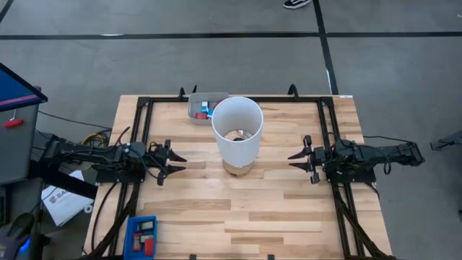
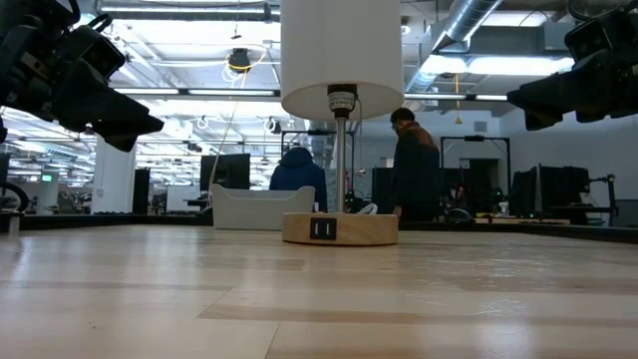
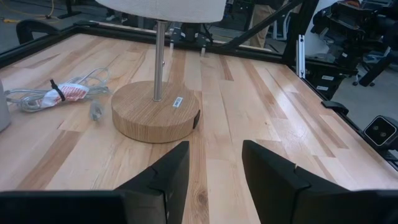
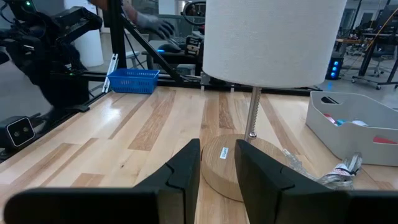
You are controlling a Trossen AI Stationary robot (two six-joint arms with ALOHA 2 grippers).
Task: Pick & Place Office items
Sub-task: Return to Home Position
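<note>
The table [image 1: 274, 209] is pale blond wood, its planks striped from cream to honey, ringed by a black frame [image 1: 231, 98]. The lamp shade [image 1: 237, 137] is plain white with a faint woven texture, over a silvery stem [image 3: 158, 62] and a light oak base [image 3: 155, 112] with visible grain. The tray [image 1: 195, 112] is light grey, and the small pieces [image 1: 203, 110] in it show red and light blue. The bin [image 1: 132, 235] is bright blue with mesh walls, holding a black piece [image 1: 146, 226] and a red piece [image 1: 148, 245]. The left gripper [image 1: 182, 164] and right gripper [image 1: 291, 161] are matte black. The floor [image 1: 144, 58] is grey with dark lines.
</note>
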